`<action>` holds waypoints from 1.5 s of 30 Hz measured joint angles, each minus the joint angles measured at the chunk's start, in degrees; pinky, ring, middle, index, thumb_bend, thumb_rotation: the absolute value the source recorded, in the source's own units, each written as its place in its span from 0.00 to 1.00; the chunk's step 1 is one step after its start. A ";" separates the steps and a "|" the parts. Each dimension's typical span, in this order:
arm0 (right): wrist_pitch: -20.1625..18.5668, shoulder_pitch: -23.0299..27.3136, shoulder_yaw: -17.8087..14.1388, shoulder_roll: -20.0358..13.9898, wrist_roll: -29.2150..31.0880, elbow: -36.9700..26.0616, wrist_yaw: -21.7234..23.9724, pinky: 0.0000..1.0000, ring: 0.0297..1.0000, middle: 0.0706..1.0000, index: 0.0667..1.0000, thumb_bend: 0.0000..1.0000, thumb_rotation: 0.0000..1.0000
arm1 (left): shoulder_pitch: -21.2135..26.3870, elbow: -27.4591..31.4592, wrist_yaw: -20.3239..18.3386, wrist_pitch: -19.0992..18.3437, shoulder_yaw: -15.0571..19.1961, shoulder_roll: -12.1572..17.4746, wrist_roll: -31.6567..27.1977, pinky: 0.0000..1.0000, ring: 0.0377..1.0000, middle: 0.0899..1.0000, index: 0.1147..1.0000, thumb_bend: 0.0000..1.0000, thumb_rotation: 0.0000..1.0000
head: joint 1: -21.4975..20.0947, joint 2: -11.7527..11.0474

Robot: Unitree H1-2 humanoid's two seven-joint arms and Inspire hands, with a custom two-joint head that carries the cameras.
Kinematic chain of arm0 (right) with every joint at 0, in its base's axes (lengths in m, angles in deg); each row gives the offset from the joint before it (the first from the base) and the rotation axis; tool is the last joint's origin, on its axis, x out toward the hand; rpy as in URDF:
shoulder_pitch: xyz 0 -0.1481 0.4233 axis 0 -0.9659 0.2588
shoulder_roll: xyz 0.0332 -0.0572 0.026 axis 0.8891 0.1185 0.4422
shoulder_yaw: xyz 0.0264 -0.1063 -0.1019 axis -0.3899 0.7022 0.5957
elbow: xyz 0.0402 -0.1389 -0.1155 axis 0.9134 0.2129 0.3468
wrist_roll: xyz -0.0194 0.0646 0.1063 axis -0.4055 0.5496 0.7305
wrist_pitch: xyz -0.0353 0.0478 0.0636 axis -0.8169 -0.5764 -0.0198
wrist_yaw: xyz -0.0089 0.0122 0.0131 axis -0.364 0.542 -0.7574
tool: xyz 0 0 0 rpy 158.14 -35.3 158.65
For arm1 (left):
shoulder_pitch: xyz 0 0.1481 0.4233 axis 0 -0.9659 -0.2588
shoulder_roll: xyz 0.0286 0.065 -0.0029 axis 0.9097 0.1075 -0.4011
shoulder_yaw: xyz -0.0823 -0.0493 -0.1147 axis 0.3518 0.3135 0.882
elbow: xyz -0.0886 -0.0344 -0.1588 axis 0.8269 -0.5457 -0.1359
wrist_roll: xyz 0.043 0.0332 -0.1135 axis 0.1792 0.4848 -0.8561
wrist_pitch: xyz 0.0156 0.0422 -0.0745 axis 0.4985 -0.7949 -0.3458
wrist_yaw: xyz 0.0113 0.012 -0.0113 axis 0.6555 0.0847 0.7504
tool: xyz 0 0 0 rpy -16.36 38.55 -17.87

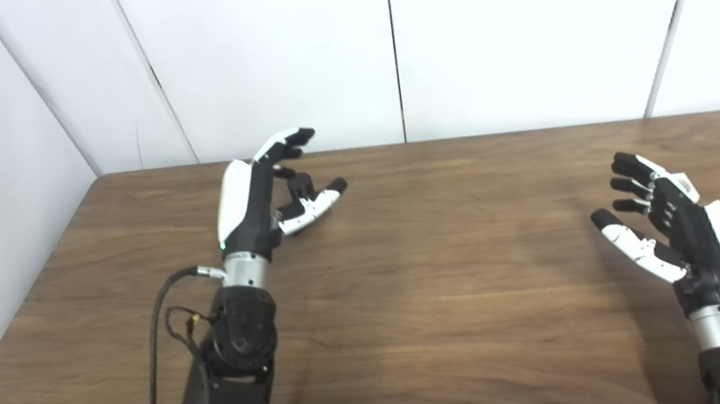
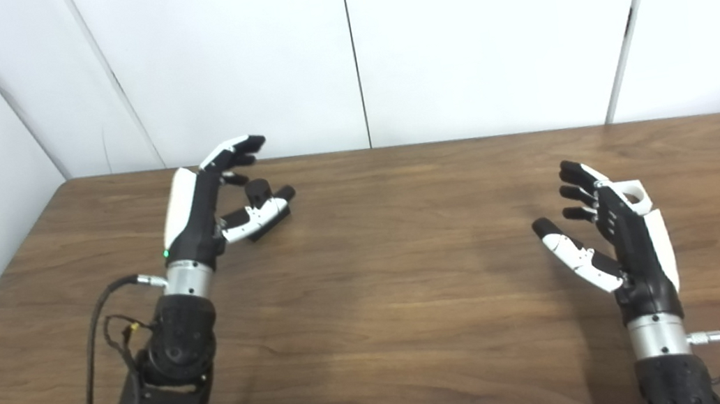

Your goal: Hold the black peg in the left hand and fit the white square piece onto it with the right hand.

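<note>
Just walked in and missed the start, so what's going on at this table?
The robot is starting a peg-fitting job. Its left hand is open around the black peg, which stands on the table between thumb and fingers, not visibly gripped. The right hand is open beside the white square piece, which sits just behind its fingers. Nothing is fitted yet.
</note>
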 measured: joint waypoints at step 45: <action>-0.09 -0.31 -0.44 -0.02 -1.05 -0.72 0.17 0.70 0.77 0.81 0.81 0.58 0.44 | 14.41 -14.43 -9.32 -23.65 -17.41 10.84 24.90 0.94 0.96 0.93 0.67 0.89 0.46 | -0.62 0.62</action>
